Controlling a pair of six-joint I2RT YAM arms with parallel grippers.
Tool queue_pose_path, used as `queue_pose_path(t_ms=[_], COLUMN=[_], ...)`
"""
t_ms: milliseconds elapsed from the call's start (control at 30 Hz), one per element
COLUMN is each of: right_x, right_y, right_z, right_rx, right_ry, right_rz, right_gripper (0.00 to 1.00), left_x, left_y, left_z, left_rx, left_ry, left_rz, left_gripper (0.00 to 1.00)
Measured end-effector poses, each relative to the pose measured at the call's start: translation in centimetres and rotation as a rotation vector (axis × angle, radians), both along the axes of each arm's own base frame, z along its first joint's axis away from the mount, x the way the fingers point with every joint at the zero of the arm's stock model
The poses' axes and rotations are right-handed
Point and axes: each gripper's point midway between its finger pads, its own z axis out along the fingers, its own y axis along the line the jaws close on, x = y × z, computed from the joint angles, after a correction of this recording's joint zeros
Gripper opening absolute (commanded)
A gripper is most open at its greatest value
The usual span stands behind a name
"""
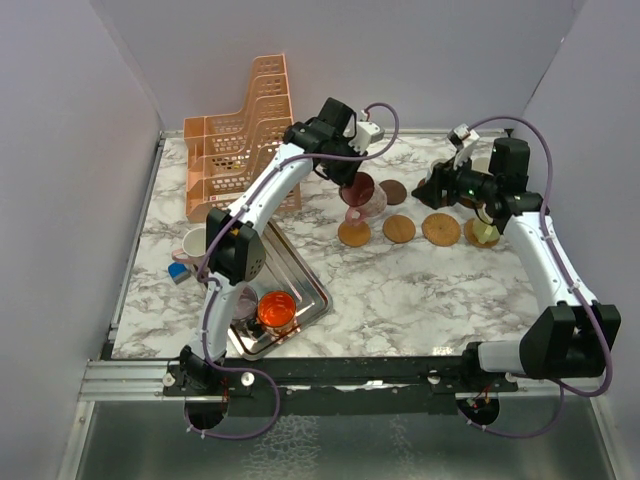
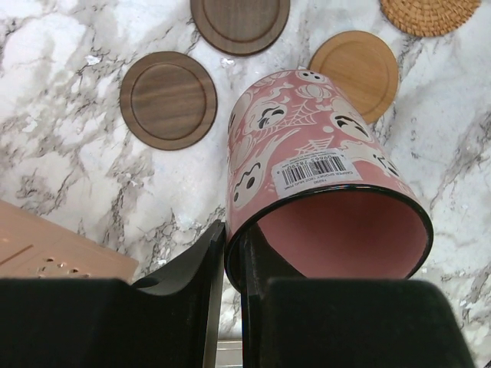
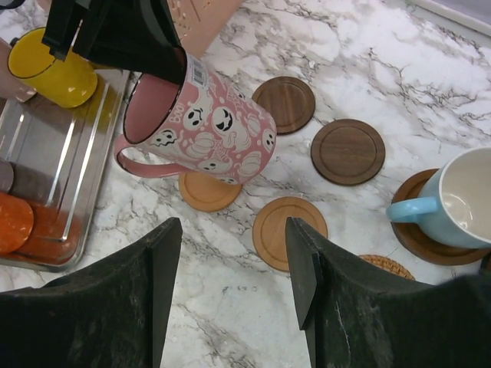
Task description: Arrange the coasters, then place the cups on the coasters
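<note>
Overhead, the left gripper [image 1: 350, 182] carried the pink mug [image 1: 366, 200] tilted above the table, close to the leftmost tan coaster [image 1: 353, 233]. The right gripper [image 1: 432, 188] hung just to its right. A sideways swing by either arm could have knocked the two together. Nearer and to the left, the silver tray [image 1: 312, 288] held an orange cup [image 1: 277, 310], and a white cup [image 1: 194, 241] stood on the table left of it.

Seen from the left wrist, the jaws were clamped together on one narrow strip of the mug's rim, with the mug tipped onto its side and empty inside. That hold looked weak to me: the mug could pivot or slip, and land off-centre or catch a coaster's edge.

Seen from the right wrist, the fingers [image 3: 303, 264] stood apart with nothing between them. A light blue cup [image 3: 460, 199], empty, sat on a dark coaster [image 3: 414, 234] at the right. A yellow cup [image 3: 50, 65] sat by the tray's far end; whether inside it I could not tell.
</note>
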Motion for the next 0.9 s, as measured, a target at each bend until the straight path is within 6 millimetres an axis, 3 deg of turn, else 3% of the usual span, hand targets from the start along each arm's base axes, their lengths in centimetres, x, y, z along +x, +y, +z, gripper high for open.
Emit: queue_pose_path(t_ms=[167,267,433,600,733,900], right_x=[-0.3,-0.8,-0.9,1.2,2.5,3.5], right_y=[0.5,2.2,5.6,6.4,6.7,6.9], right_z=[-1.2,-1.9,-1.3,-1.2,-2.6,-4.0], right_rx=[0.006,0.002,-0.009,-0.04,-0.064,-0.098], right_ry=[0.02,0.032,-0.001,-0.018,0.007,0.037], right_rz=[0.004,0.033,0.063,-0.011,-0.065,-0.124], right_gripper=[0.57,0.57,0.57,0.57,0.57,0.55], left_x=[0.5,0.9,1.5,1.6,1.8,1.7], left_y=[0.2,-0.2,-0.7,-1.3,-1.7,-2.3], left_z=[0.0,-0.3,-2.4,-3.8,-4.5,-4.0], left_rx=[0.006,-0.018,-0.054,-0.094,-0.125,-0.152], left_ry=[-0.002,0.007,0.05,0.1,0.128,0.137], left_rz=[0.066,0.105,0.188,0.267,0.327,0.381], left_gripper=[0.0,0.0,0.0,0.0,0.0,0.0])
